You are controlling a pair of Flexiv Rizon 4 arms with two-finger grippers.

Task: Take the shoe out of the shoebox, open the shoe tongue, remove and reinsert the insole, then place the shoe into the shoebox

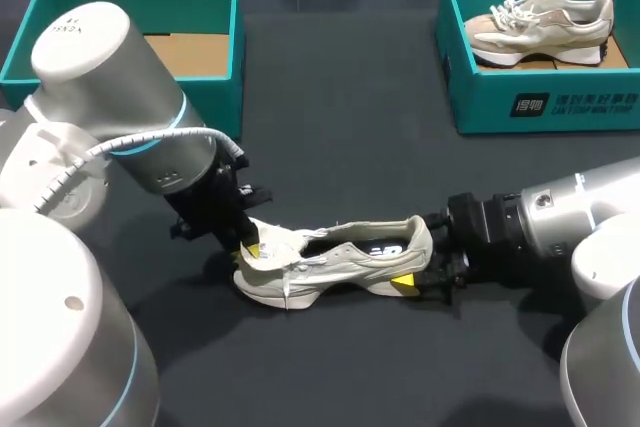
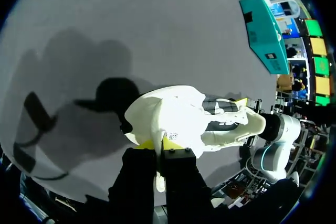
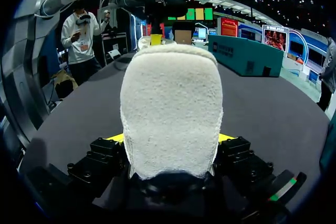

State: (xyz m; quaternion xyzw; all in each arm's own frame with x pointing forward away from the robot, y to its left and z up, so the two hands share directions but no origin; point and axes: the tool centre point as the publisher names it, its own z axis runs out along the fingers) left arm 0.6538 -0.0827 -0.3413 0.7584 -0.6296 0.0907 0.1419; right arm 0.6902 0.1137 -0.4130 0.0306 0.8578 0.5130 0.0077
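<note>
The pale shoe (image 2: 181, 114) is seen lying on the grey table (image 2: 157, 35). A fold of its upper is pinched between the yellow tips of the left gripper (image 2: 160, 144). Its far end is met by the right gripper (image 2: 251, 118). A teal shoebox (image 2: 262, 30) is set well beyond.

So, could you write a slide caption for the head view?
Left gripper pinches the tongue of the shoe while right gripper clamps its heel.
</note>
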